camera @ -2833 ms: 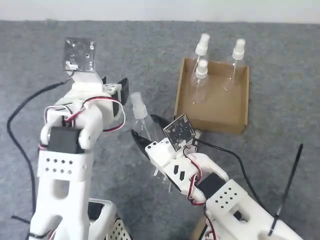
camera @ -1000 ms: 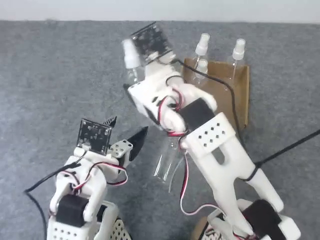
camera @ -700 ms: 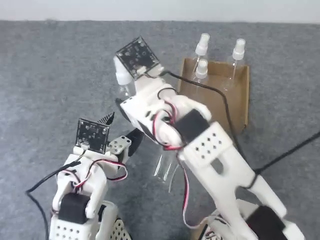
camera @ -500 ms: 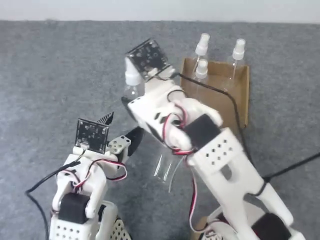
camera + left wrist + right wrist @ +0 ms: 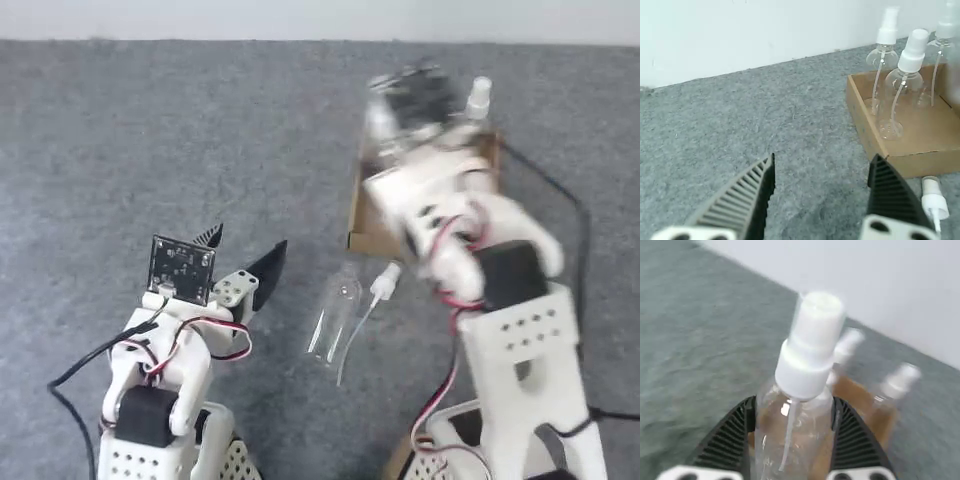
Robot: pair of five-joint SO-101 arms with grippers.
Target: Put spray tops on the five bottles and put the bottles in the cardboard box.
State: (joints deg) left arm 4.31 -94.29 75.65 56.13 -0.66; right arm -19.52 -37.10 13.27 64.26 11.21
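Swung across, my right gripper (image 5: 792, 412), clenched on a capped bottle (image 5: 799, 365), hovered over the box (image 5: 353, 212); left gripper (image 5: 823, 161) sat released. Next, I judged: lower, let go.

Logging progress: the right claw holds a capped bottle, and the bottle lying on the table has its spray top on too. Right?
Not quite. The lying bottle is uncapped: the high view shows the spray top lying loose on the table beside it. The right claw does hold a capped bottle.
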